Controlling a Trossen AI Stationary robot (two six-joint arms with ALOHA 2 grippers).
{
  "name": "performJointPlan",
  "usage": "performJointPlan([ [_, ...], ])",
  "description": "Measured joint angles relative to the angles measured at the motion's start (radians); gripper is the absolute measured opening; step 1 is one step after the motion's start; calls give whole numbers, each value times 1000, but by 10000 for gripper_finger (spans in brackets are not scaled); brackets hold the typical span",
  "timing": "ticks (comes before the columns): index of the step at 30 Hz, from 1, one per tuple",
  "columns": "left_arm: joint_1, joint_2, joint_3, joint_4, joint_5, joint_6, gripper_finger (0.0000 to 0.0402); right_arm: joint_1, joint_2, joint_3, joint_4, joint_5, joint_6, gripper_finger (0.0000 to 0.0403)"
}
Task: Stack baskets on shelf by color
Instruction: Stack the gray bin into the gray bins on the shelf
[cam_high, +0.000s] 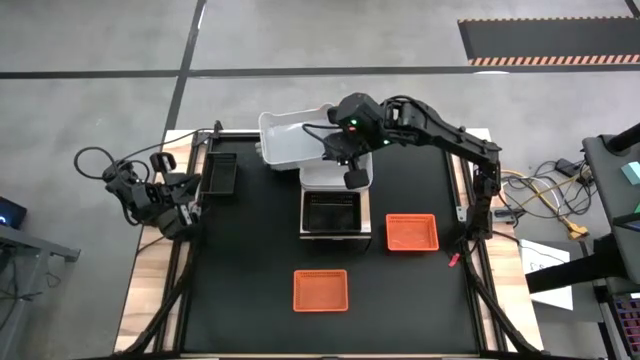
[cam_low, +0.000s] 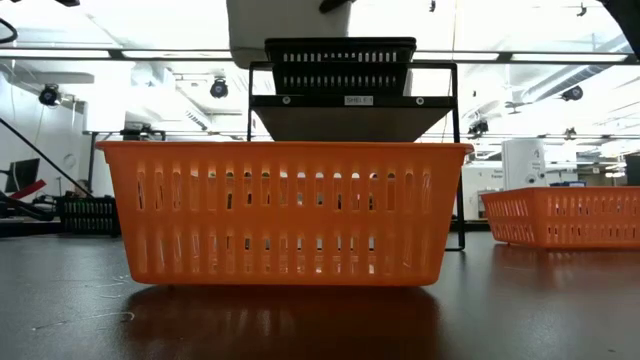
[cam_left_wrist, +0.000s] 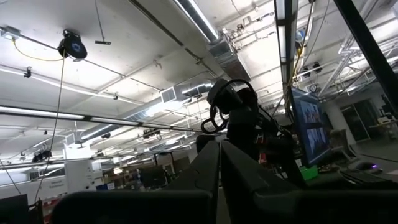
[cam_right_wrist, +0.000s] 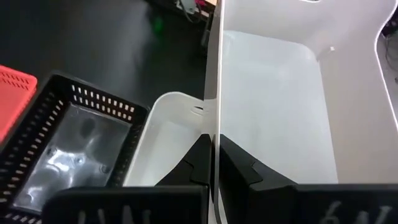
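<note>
Right end effector (cam_high: 345, 150): above the far middle of the table, over the shelf; in the right wrist view its two dark fingers (cam_right_wrist: 200, 163) are pinched on the thin side wall of the lifted white basket, one finger on each face of the wall.
Lifted white basket (cam_high: 295, 138): held by that wall, tilted, at the far end of the shelf and overhanging it toward the left arm's side; empty.
Second white basket (cam_high: 325, 177): sits on the shelf just beside the black one, partly under the lifted basket and the right end effector.
Black basket on the shelf (cam_high: 331, 211): on the near end of the shelf, touching the second white basket; a glossy clear sheet shows in its bottom in the right wrist view.
Shelf (cam_high: 366, 232): stands lengthwise in the middle of the dark table (cam_high: 240, 280); its light top shows only as a narrow strip around the baskets.
Other black basket (cam_high: 220, 172): on the table near its far left corner, well apart from the shelf.
Red-orange baskets: one (cam_high: 412, 232) on the table just right of the shelf's near end; another (cam_high: 320, 290) on the table near the front edge, in front of the shelf, filling the low view.
Left end effector (cam_high: 185, 195): parked at the table's left edge, away from every basket, its camera facing the ceiling; fingers pressed together with nothing between them.
</note>
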Motion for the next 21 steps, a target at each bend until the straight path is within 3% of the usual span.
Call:
performJointPlan([
  [11,0,0,-19,-3,-23,-54,0,15,-8,-16,-39,24,111,8],
  [21,0,1,-22,1,-22,-54,0,70,-172,-29,-106,67,221,8],
])
